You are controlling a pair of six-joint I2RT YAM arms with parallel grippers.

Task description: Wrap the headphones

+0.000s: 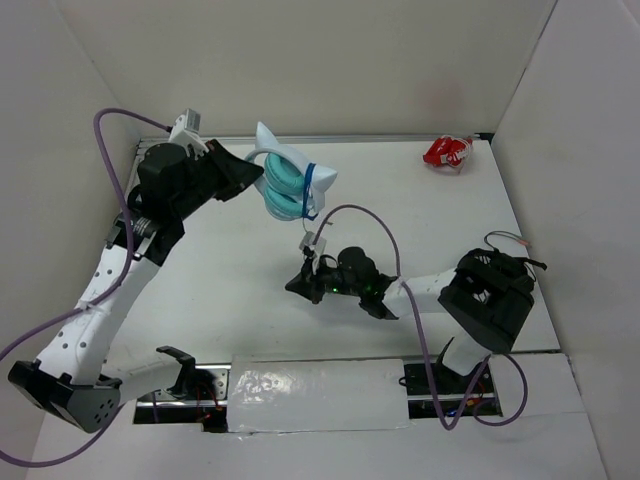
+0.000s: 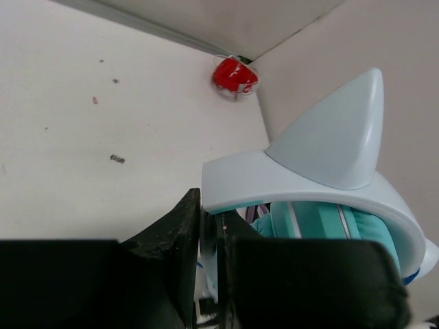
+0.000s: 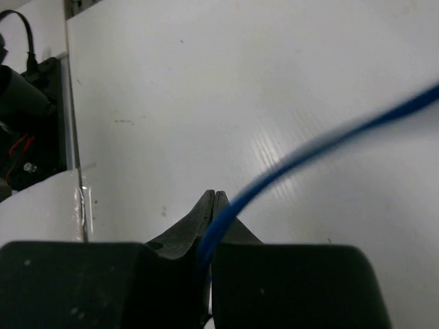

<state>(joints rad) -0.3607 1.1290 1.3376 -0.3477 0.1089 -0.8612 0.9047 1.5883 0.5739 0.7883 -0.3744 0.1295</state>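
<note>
The headphones (image 1: 285,180) have teal ear cups, a white headband with pointed ears and a thin dark-blue cord (image 1: 309,190) looped round the cups. My left gripper (image 1: 250,172) is shut on the white headband (image 2: 302,185) and holds the headphones up at the back of the table. My right gripper (image 1: 300,282) is shut on the blue cord (image 3: 288,164), which rises from between its fingertips toward the upper right in the right wrist view. The ear cups show teal under the headband in the left wrist view (image 2: 329,223).
A small red and white object (image 1: 447,152) lies at the back right corner, also in the left wrist view (image 2: 234,75). White walls stand at the back and on both sides. Purple cables (image 1: 370,215) arc above the right arm.
</note>
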